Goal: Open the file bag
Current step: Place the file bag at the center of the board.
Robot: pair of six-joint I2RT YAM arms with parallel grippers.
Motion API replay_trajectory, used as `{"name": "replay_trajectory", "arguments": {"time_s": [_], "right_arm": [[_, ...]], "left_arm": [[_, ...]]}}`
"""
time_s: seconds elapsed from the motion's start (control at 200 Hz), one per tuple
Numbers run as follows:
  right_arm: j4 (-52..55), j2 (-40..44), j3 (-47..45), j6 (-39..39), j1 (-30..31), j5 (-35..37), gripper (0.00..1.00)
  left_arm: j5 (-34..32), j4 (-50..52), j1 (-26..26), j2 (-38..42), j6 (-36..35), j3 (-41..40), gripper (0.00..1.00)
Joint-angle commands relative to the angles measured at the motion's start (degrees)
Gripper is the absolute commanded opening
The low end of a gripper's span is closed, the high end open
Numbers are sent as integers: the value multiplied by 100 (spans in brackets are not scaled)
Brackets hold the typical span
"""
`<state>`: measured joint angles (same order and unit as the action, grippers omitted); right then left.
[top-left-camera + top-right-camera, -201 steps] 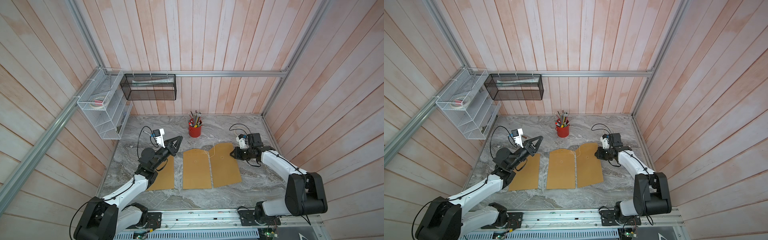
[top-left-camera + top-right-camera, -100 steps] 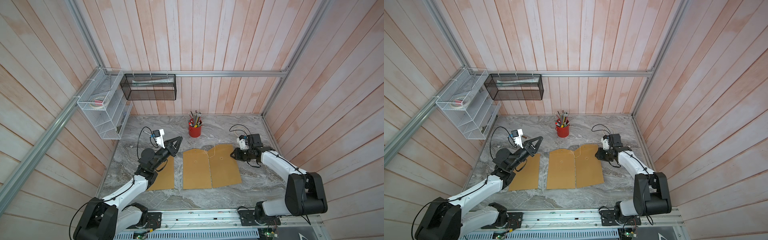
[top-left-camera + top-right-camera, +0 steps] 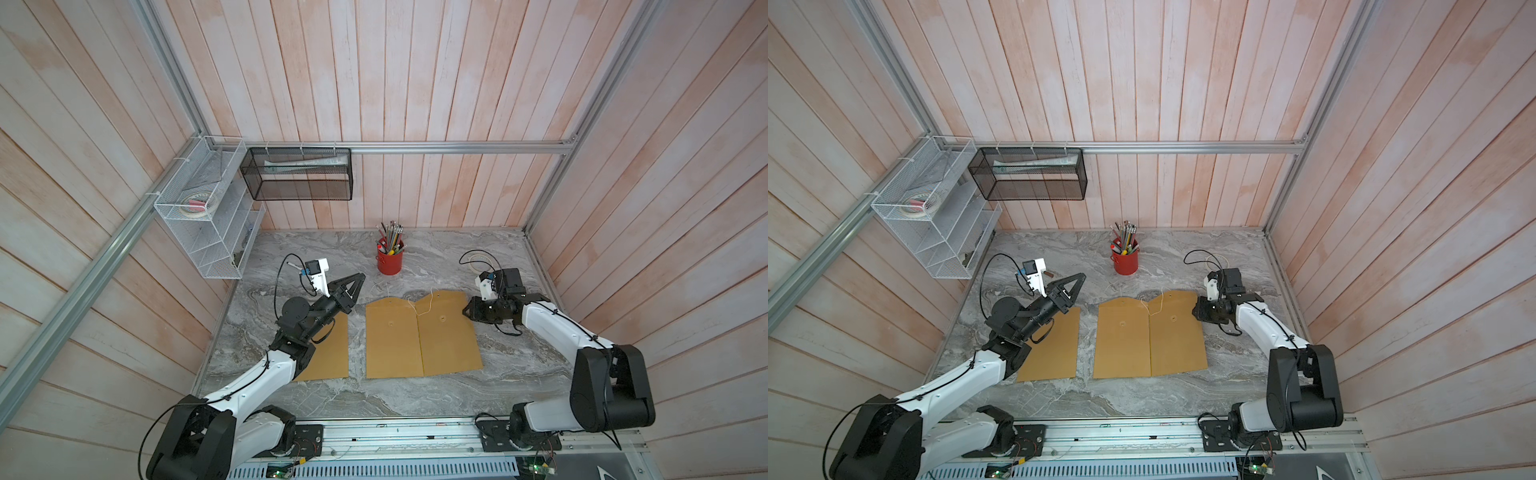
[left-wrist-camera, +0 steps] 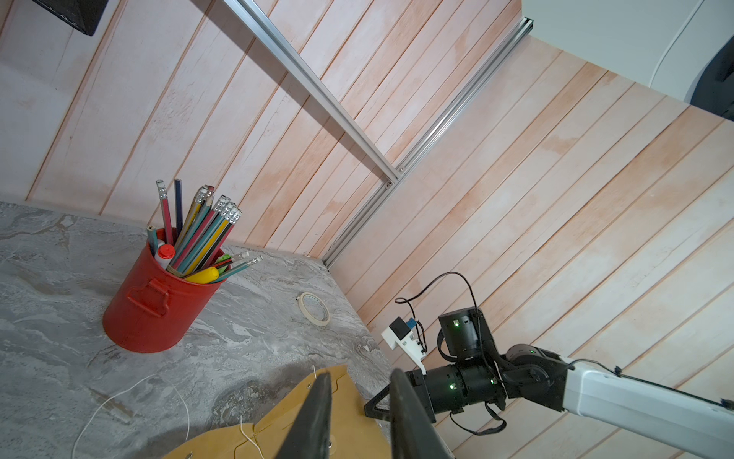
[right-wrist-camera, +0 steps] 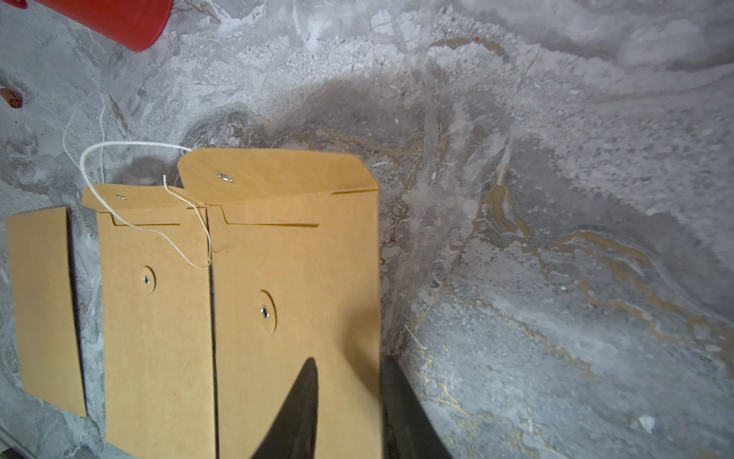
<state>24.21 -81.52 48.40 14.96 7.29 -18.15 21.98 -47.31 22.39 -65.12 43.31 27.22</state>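
Right gripper (image 5: 349, 359) parted, empty, straddling the edge of the brown kraft-paper file bag (image 5: 294, 258); a shallow pinch may drag it; left gripper (image 4: 360, 373) parted, empty

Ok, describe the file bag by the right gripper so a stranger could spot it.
On the marble table, in front of the red cup, three brown bags lie in a row. The file bag is at the robot's right end, beside the right gripper. It sits furthest back of the three, flap tilted up.
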Motion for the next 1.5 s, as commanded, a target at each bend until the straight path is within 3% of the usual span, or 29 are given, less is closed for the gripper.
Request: {"name": "replay_trajectory", "arguments": {"time_s": [0.0,0.505,0.61,0.855,1.13,1.25,1.491], "right_arm": [[199,127,-83,20,-35,208,31],[290,320,3,35,-45,426,32],[189,355,2,38,-48,364,33],[13,629,-40,103,-40,64,33],[-429,995,-138,399,125,-409,35],[-779,1013,-182,667,535,-443,36],[-1929,407,-55,1380,1763,-527,37]], "left_arm": [[-70,-33,-37,96,-42,-85,28],[-86,184,-59,148,-124,-77,28],[-150,479,-60,178,-214,-40,36],[-364,1972,-73,391,-516,196,49],[-1396,4749,-82,676,-868,662,60],[-1708,5427,-208,588,-749,722,63],[-1626,6247,-992,341,-526,769,65]]}}
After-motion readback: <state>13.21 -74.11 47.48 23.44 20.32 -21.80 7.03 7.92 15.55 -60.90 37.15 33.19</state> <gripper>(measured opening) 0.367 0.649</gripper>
